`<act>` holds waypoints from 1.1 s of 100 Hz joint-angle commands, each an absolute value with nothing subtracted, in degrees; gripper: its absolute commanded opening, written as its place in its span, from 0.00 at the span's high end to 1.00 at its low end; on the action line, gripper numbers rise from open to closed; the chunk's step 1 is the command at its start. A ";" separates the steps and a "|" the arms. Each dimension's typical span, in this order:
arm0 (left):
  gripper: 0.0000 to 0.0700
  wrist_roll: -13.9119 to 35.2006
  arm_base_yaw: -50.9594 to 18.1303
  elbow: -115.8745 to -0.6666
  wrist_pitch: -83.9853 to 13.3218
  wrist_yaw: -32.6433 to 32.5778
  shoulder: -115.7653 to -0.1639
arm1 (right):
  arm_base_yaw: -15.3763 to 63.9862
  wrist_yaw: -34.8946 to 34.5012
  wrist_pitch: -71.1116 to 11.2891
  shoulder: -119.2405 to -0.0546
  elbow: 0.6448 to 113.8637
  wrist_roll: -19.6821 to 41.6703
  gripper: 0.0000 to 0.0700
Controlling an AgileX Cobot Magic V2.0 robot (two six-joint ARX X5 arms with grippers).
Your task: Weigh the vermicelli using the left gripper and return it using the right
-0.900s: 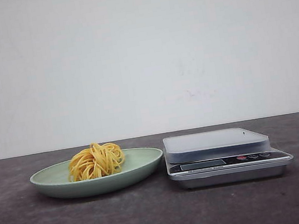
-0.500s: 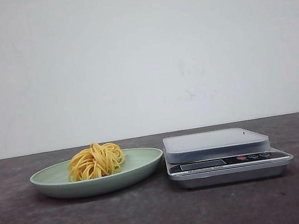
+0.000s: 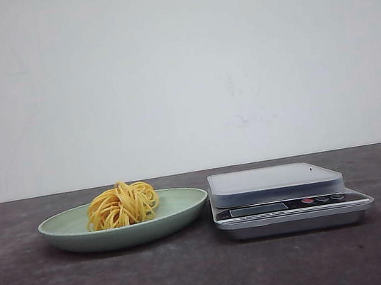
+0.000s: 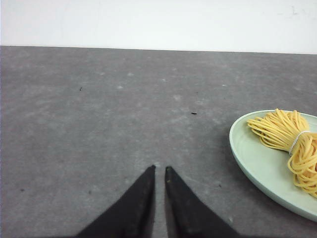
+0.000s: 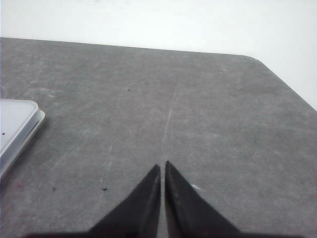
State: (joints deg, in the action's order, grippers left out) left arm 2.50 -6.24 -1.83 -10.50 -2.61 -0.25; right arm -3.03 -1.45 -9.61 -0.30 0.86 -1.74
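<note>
Nothing moved since prior frames. Vermicelli [image 3: 122,205] sits on plate [image 3: 178,205], left of scale [image 3: 275,181]. Left gripper [image 4: 159,171] & right gripper [image 5: 162,167]: tips nearly together, holding nothing, over table [image 3: 210,276].

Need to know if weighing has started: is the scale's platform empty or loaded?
Empty. The scale shows a bare platform, and the vermicelli sits on the green plate beside it.

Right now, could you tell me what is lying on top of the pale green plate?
Only the vermicelli, a bundled yellow nest, sits on the plate, left of centre in the front view. The plate surface beneath the nest is covered, so anything under it cannot be seen.
</note>
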 commanded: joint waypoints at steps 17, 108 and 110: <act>1.00 1.98 -6.24 -0.80 -10.76 -2.37 -0.19 | -3.05 -1.45 -8.82 -0.23 0.71 -1.89 0.99; 1.00 2.83 -6.24 -0.80 -10.55 -2.35 -0.19 | -2.98 -2.24 -8.05 -0.23 0.71 3.20 0.99; 1.00 2.70 -6.24 -0.80 -10.44 -2.44 -0.19 | -2.98 -2.68 -7.66 -0.23 0.71 4.03 0.99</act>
State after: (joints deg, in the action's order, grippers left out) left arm 2.57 -6.24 -1.83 -10.48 -2.61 -0.25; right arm -3.01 -1.98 -9.32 -0.30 0.86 0.40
